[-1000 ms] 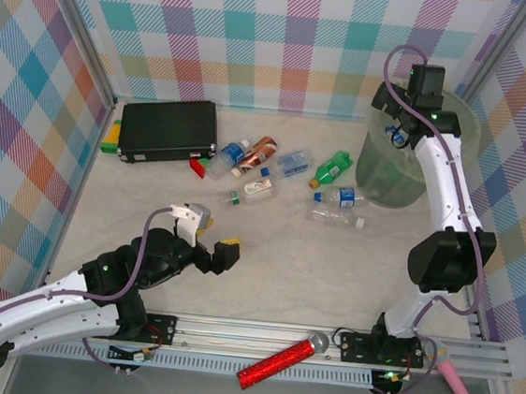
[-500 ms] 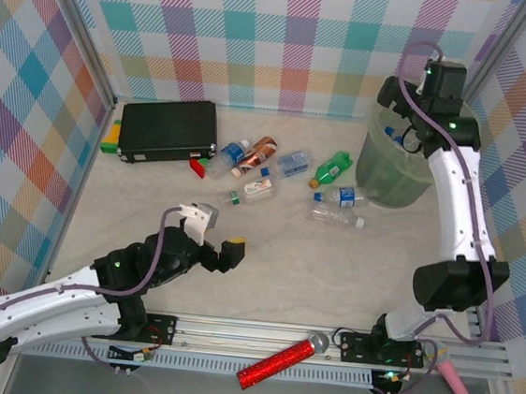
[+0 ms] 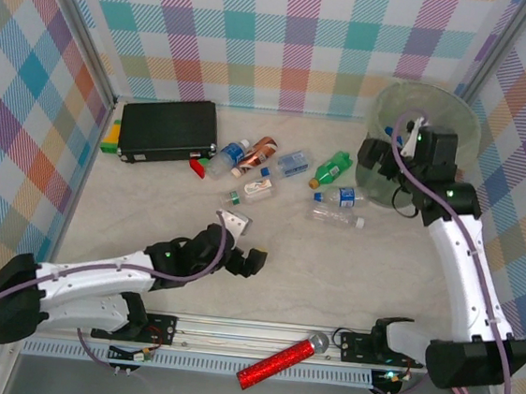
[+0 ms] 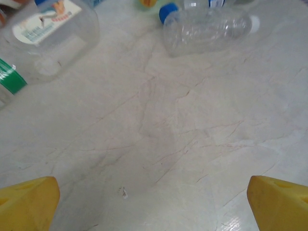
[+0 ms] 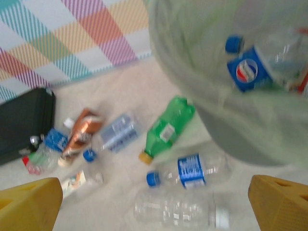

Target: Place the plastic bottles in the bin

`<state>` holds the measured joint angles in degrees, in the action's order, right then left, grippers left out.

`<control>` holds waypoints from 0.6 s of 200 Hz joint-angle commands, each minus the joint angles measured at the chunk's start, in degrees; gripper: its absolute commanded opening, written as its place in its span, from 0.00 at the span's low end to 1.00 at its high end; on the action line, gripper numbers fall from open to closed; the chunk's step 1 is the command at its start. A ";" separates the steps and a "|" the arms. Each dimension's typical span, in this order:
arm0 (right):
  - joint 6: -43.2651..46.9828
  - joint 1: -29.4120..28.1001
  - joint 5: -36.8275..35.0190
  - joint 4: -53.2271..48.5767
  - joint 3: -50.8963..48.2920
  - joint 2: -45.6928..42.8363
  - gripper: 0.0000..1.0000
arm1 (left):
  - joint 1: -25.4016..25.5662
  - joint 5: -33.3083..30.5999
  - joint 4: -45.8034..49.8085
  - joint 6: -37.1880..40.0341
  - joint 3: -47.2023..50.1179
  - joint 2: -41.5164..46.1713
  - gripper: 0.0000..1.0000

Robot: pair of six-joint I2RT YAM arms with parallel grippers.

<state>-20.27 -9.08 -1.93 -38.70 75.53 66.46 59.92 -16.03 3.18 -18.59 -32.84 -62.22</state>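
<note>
Pale tabletop (image 3: 330,279) holds many plastic bottles (image 3: 338,196) ahead of the left gripper (image 3: 245,239), open and empty. Right gripper (image 5: 154,204), open too, is beside the bin (image 5: 192,72) with one blue-label bottle (image 5: 255,70) inside; most are not in yet

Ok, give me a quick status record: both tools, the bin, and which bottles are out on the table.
left tool: open, empty, over bare table
right tool: open, empty, next to the bin, facing the loose bottles
bin: far right corner; at least one blue-labelled bottle inside
bottles on table: at least seven, all lying down
closest to bin: green bottle, blue-capped bottle, clear bottle
other items: black case, red glittery tube
</note>
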 commanded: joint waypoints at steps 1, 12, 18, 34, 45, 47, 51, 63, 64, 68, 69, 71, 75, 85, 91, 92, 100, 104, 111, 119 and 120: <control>-2.91 -0.65 3.35 0.86 -5.04 -5.34 0.99 | -0.37 1.31 -4.26 1.38 -4.36 -5.29 1.00; -3.65 -0.93 3.94 0.68 -7.72 -7.51 0.99 | -0.57 2.10 -4.63 1.89 -6.08 -8.56 1.00; -4.15 -1.02 4.12 0.57 -9.04 -8.81 0.99 | -0.66 2.52 -4.91 2.12 -7.00 -10.22 1.00; -5.64 -1.20 4.84 0.55 -12.95 -11.78 0.99 | -1.12 3.94 -5.90 2.56 -9.35 -14.68 1.00; -6.75 -1.20 5.15 1.13 -15.93 -14.15 0.99 | -1.49 5.07 -6.63 2.87 -11.00 -17.46 1.00; -6.96 -1.20 5.18 1.27 -16.51 -14.55 0.99 | -1.59 5.34 -6.75 2.97 -11.21 -18.08 1.00; -7.29 -1.20 5.34 1.76 -17.65 -15.37 0.99 | -1.76 5.84 -7.01 3.12 -11.86 -19.12 1.00; -8.06 -1.21 5.50 2.36 -20.49 -17.35 0.99 | -2.38 7.08 -7.60 3.77 -13.94 -22.10 1.00; -8.09 -1.20 5.52 2.38 -20.67 -17.51 0.99 | -2.45 7.25 -7.63 3.84 -14.15 -22.35 1.00; -8.30 -1.25 5.43 2.44 -21.40 -18.09 0.99 | -2.71 7.73 -7.73 3.95 -14.80 -23.39 1.00; -8.29 -1.23 5.49 2.42 -21.61 -18.19 0.99 | -2.80 7.84 -7.78 3.98 -15.02 -23.65 1.00; -8.47 -1.27 5.35 2.51 -21.99 -18.44 0.99 | -3.01 8.16 -7.78 4.08 -15.40 -24.25 1.00; -8.61 -1.21 5.36 2.53 -22.70 -18.91 0.99 | -3.40 8.82 -7.75 4.17 -16.18 -25.20 1.00; -9.07 -1.25 5.13 2.57 -24.12 -19.83 0.99 | -4.50 10.73 -7.90 4.36 -18.16 -27.62 1.00; -9.35 -1.23 4.85 2.57 -24.93 -20.33 0.99 | -5.12 11.89 -8.16 4.52 -19.29 -29.02 0.99; -9.39 -1.21 4.80 2.57 -25.05 -20.41 0.99 | -5.28 12.12 -8.17 4.57 -19.46 -29.24 0.99; -9.93 -1.22 4.48 2.49 -26.03 -20.93 0.99 | -6.14 13.52 -8.43 4.61 -20.98 -30.97 0.99; -10.17 -1.20 4.27 2.48 -26.50 -21.21 0.99 | -6.59 14.19 -8.52 4.62 -21.93 -31.91 0.99; -10.69 -1.28 4.05 2.40 -27.39 -21.57 0.99 | -7.35 15.33 -8.67 4.71 -23.59 -33.50 0.99; -11.37 -1.20 3.80 2.33 -28.36 -21.89 0.99 | -8.15 16.52 -8.75 4.79 -25.44 -35.38 0.99; -11.45 -1.20 3.79 2.32 -28.48 -21.93 0.99 | -8.24 16.72 -8.73 4.88 -25.70 -35.62 0.99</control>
<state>-28.84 -10.00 2.17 -38.11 49.15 46.00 53.98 -4.89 -3.44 -15.14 -53.47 -93.84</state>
